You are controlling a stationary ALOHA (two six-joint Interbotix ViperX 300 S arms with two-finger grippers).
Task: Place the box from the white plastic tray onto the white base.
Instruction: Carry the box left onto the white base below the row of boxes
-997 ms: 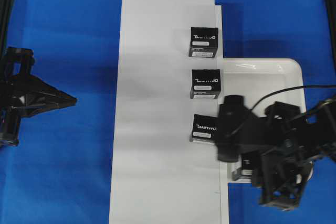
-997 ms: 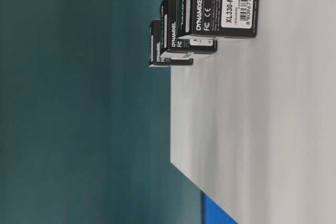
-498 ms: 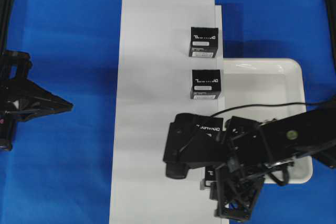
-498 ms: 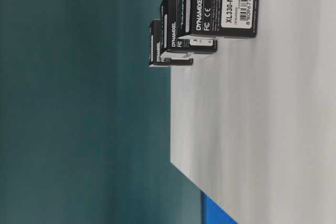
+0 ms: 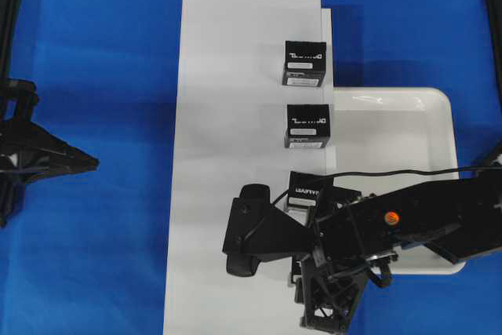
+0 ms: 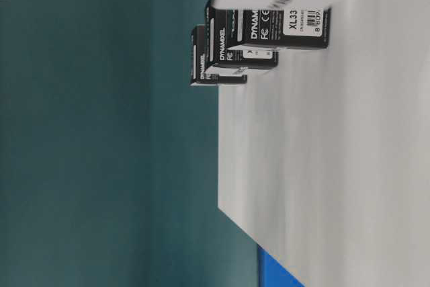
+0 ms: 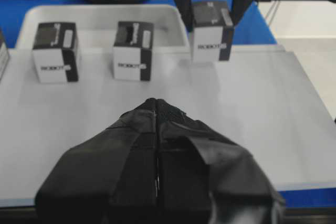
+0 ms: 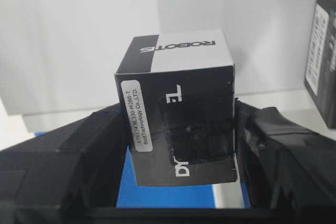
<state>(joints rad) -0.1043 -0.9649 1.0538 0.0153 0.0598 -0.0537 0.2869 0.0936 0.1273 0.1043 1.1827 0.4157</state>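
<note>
My right gripper (image 8: 178, 135) is shut on the box (image 8: 176, 108), a small black carton with a white label strip, and its fingers (image 8: 89, 145) press both sides. From the left wrist view the box (image 7: 211, 23) hangs just above the white base (image 7: 157, 85), near the edge beside the tray. In the overhead view the right gripper (image 5: 312, 271) reaches over the lower right part of the base (image 5: 235, 115) and covers the box. The white plastic tray (image 5: 408, 111) holds no box. My left gripper (image 5: 92, 164) is shut and holds nothing, well left of the base.
Three black boxes with white lettering stand in a row along the base's right side: the far one (image 5: 303, 63), the middle one (image 5: 307, 125) and the near one (image 5: 307, 192), partly under the right arm. Blue cloth (image 5: 102, 60) surrounds the base.
The right arm has swung left from over the tray to over the base, carrying the box. The left arm has drawn back a little to the left.
</note>
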